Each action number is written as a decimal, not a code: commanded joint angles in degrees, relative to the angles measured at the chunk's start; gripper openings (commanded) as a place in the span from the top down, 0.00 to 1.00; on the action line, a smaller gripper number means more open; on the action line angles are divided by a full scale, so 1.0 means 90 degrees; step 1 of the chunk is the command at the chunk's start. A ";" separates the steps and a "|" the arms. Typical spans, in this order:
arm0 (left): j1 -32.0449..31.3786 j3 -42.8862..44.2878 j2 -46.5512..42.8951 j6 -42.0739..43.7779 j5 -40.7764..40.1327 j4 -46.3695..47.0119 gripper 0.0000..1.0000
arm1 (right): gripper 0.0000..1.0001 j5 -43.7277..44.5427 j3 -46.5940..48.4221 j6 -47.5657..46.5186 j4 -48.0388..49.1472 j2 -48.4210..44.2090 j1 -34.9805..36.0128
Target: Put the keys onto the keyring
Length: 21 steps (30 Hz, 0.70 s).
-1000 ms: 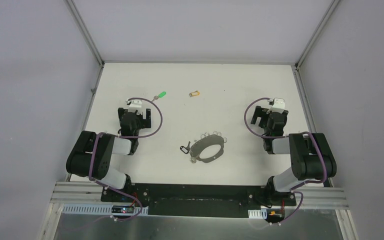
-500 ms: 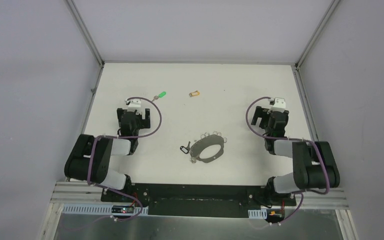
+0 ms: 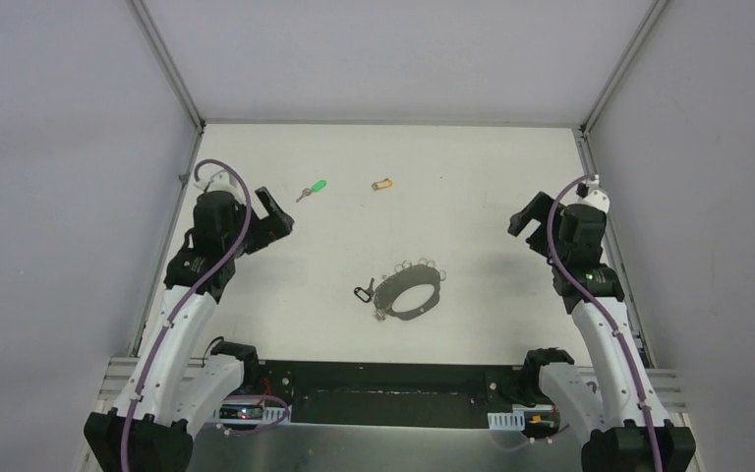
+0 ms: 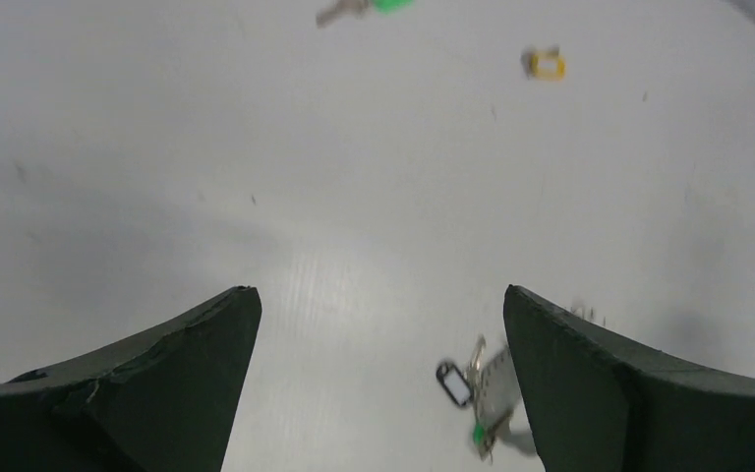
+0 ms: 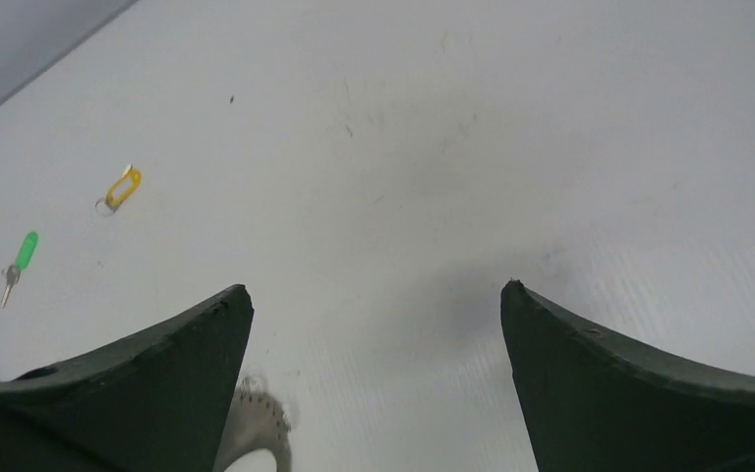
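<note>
- Centrally, I see the keyring [image 3: 408, 293], a broad, flat grey band with an oval opening. It lies flat on the white table [image 3: 492, 157] between my two arms, nearer their bases than the far edge.
- Small wire rings sit around its rim, and a black tag [image 3: 364, 291] lies just beside its left side.
- Neither loose key is on the ring.
- The green key [image 3: 317, 186] has a bright plastic head, and its metal blade points left and toward me. It lies well apart from the ring, farther back and to the left.
- The yellow key [image 3: 382, 184] lies near the green one, to its right, and is also well apart from the ring. Its metal part is too small for me to make out clearly.
- My left gripper [image 3: 273, 218] hangs over the left side of the table, near the green key and on its near side. Its jaws are spread wide and hold nothing.
- From the left wrist camera, I see bare table between the dark fingers, with the ring low on the right.
- My right gripper [image 3: 531, 224] hangs over the right side of the table, well apart from the ring. Its jaws are likewise spread wide and hold nothing.
</note>
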 commanded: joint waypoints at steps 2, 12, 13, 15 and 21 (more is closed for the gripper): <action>0.0009 -0.0422 0.0488 -0.1378 0.2567 -0.1827 0.01 | 0.00 -0.1458 0.0085 0.0941 -0.1942 -0.0103 -0.0028; 0.0006 -0.1204 0.1144 -0.2086 0.4064 -0.1043 0.01 | 0.01 -0.3148 -0.0398 0.1488 -0.1613 0.0807 -0.0016; -0.0001 -0.1286 0.1183 -0.2182 0.4203 -0.0810 0.01 | 0.01 -0.3355 -0.0507 0.1540 -0.1456 0.0863 -0.0019; -0.0041 -0.1368 0.1247 -0.2329 0.4294 -0.0540 0.01 | 0.01 -0.3687 -0.0600 0.1608 -0.1324 0.1028 0.0002; -0.0621 -0.1626 0.1424 -0.2948 0.4267 0.0484 0.02 | 0.01 -0.3742 -0.0639 0.1672 -0.1051 0.1805 0.0706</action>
